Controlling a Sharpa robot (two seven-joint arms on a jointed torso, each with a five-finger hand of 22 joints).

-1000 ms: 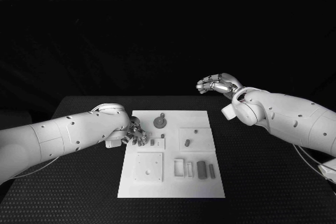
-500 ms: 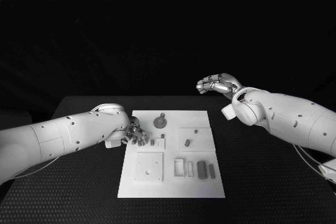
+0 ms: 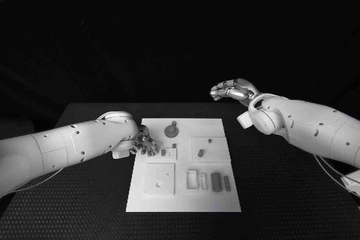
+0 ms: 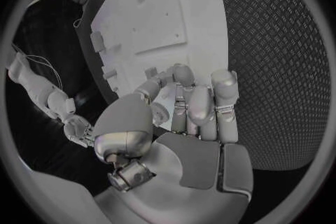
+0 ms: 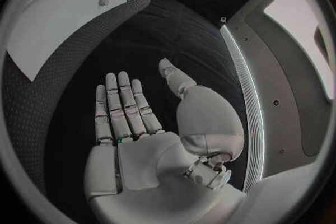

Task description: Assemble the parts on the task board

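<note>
Task board: a white plate was seen flat in the middle of the black table, with raised square blocks and shallow recesses on its face.
Parts: small grey pieces were seen on the board — a round gear-like piece near the far edge, a short upright peg on the right-hand square block, and long bars lying side by side towards the near edge.
Left hand: it was held low over the board's left edge, fingers bunched downward at a small square block; whether a part was pinched could not be told, as the fingertips were curled towards the plate with nothing plainly seen between them.
Right hand: it was raised well above and beyond the table, fingers apart and nothing held, as shown by its flat palm in the right wrist view.
Handling, as judged: the parts were taken to be light, rigid and smooth, so likely to slip or tip under a sideways push.
Hold, as judged: a fingertip pinch across the short sides of a bar, or round the peg's shaft, was thought best.
</note>
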